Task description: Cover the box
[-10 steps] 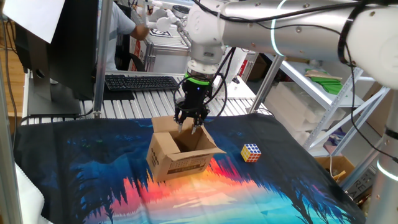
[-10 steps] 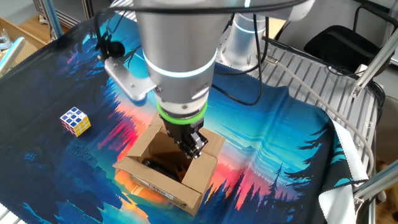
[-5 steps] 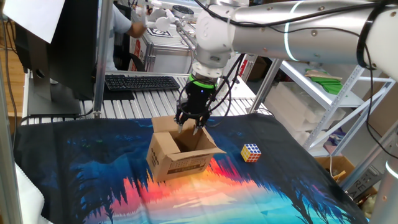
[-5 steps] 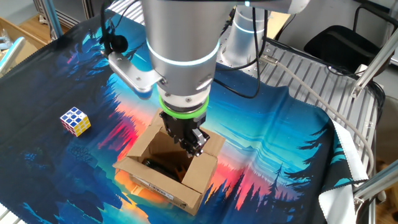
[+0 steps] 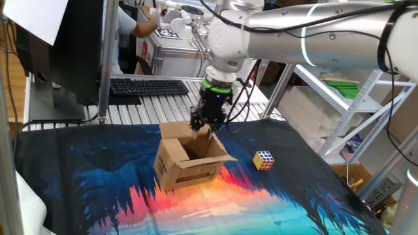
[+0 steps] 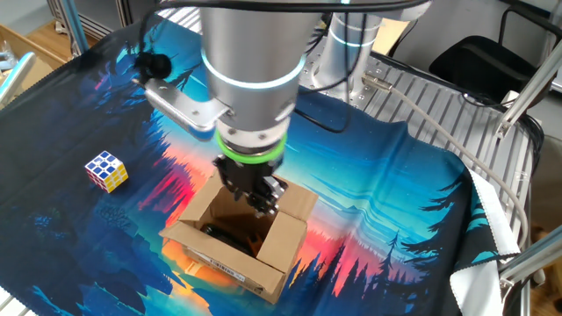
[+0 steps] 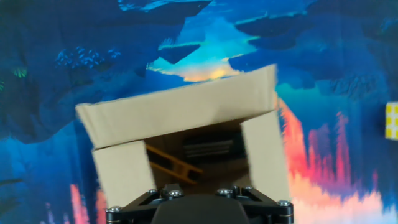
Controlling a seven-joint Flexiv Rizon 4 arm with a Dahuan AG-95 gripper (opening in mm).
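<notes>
The box (image 5: 189,160) is a brown carton standing on the printed cloth with its flaps up and open. It also shows in the other fixed view (image 6: 237,241) and in the hand view (image 7: 186,115), where a dark item lies inside it. My gripper (image 5: 206,128) hangs over the box's rear rim, its tips at the back flap (image 5: 208,134). In the other fixed view the gripper (image 6: 256,198) sits just above the opening, beside the flap (image 6: 294,230). The hand view shows only the gripper's base, so the fingers are hidden.
A Rubik's cube (image 5: 263,159) lies on the cloth to the right of the box; it also shows in the other fixed view (image 6: 106,169) and at the hand view's right edge (image 7: 392,121). A keyboard (image 5: 147,85) and metal slats lie behind the cloth.
The gripper has shifted slightly right and turned at the wrist, staying over the box's rear rim. The box and the cube have not moved.
</notes>
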